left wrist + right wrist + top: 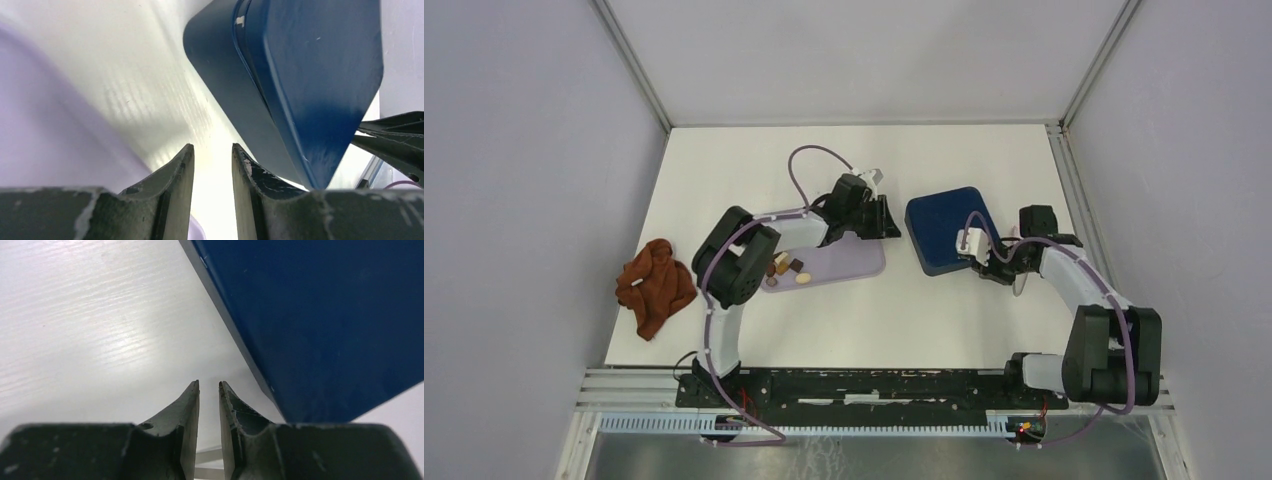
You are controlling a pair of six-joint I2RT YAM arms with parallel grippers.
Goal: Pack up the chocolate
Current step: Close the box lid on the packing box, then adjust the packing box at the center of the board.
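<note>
The chocolate [786, 268], a small cluster of bite-sized pieces in dark brown, mid brown and cream, lies at the left end of the pale lavender rectangular plastic tray [856, 262]. I judge each piece to be light and rigid but easy to chip or smear. They also look smooth enough to squirt out from hard fingers, so I'd pinch one at a time across its flat sides, gently.

The left gripper [212, 150] hangs over the tray's right end, its jaws apart with nothing between them. Just right of the tray sits the dark blue square tin [944, 225]. A seam round it in the left wrist view suggests its lid is on. The right gripper [209, 385] is at the side of the tin away from the tray, its jaws parted by a narrow gap and empty. Well left of the tray, a crumpled reddish-brown cloth [654, 285] lies on the white table [824, 160].
</note>
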